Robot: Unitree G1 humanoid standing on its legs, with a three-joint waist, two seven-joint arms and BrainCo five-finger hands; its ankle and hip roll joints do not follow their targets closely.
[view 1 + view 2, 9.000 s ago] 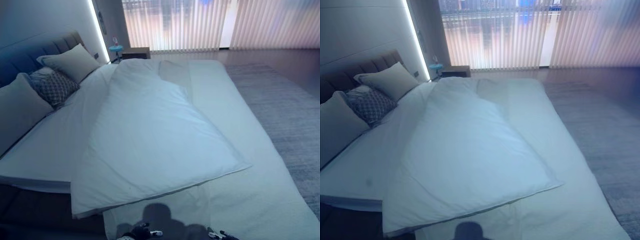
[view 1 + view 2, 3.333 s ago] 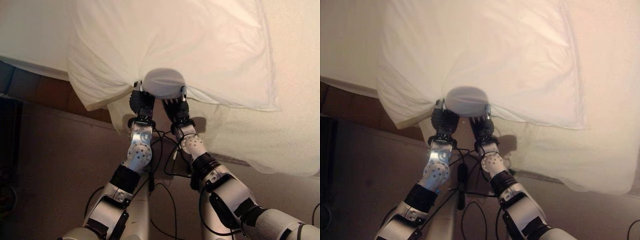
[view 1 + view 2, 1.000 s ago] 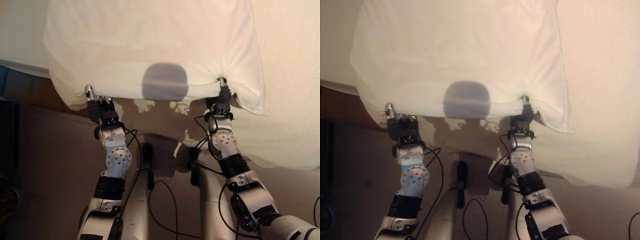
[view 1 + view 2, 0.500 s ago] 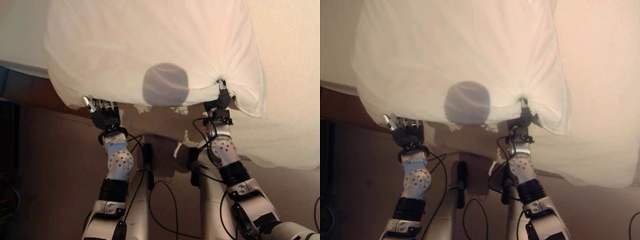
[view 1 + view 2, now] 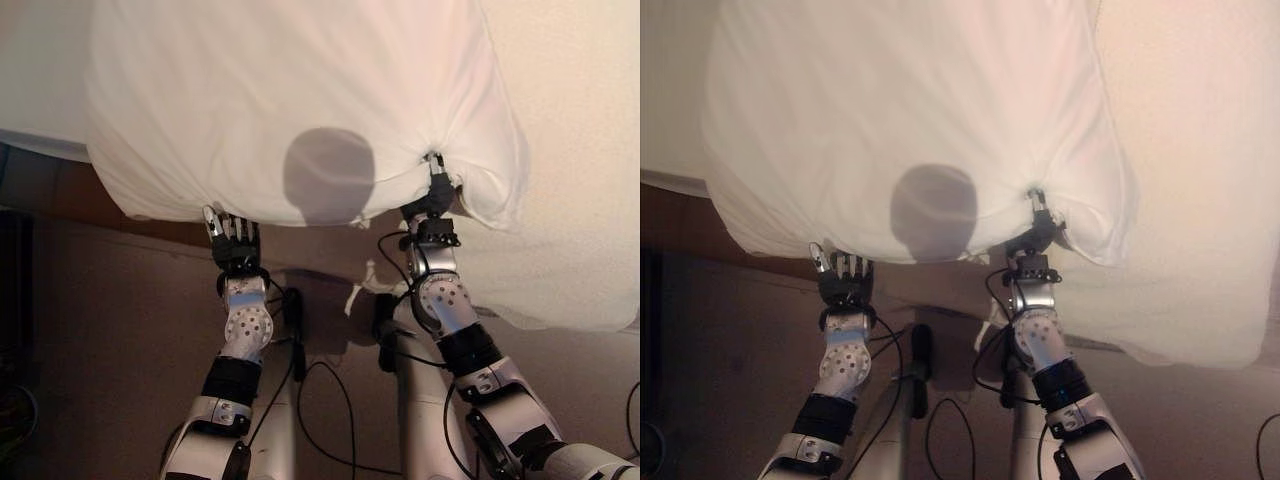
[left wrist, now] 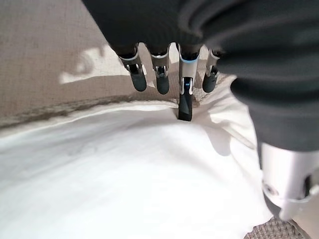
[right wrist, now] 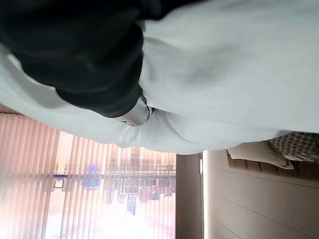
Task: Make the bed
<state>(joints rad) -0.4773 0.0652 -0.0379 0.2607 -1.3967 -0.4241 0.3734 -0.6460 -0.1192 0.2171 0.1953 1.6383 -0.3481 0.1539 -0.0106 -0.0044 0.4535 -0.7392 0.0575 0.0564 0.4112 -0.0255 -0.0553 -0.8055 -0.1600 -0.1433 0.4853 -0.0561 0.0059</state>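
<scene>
Bedside: we stand on brown floor [image 5: 100,330] at the edge of the bed [image 5: 580,150], whose pale cover runs off to our right, with the white duvet [image 5: 290,90] heaped across it and its near hem hanging just past the edge.

Left hand: our left hand [image 5: 234,243] sits just under the hanging hem, its fingers [image 6: 160,79] straight and spread, wrapped round nothing. In its wrist view the dark tips hover close above the white fabric; we cannot tell whether they brush it.

Right hand: our right hand [image 5: 432,198] is bunched into the hem, and the cloth puckers in radiating creases around it, so we read it as clamped on the fabric. Its wrist view shows duvet pressed against the dark cover, with vertical blinds [image 7: 89,164] and a pillow [image 7: 259,152] at the head of the bed beyond.

What changed: a second ago our left hand touched the hem with open fingers far out near the duvet's left corner; half a second ago it was still open there, and now it has moved inward toward our middle, free of the cloth. The right hand's grip has stayed where it was.

What it means: we judge this the left hand still seeking a grasp. With one side not yet held, the hem sags on the left, so the duvet cannot be drawn out evenly until the left hand takes hold.
</scene>
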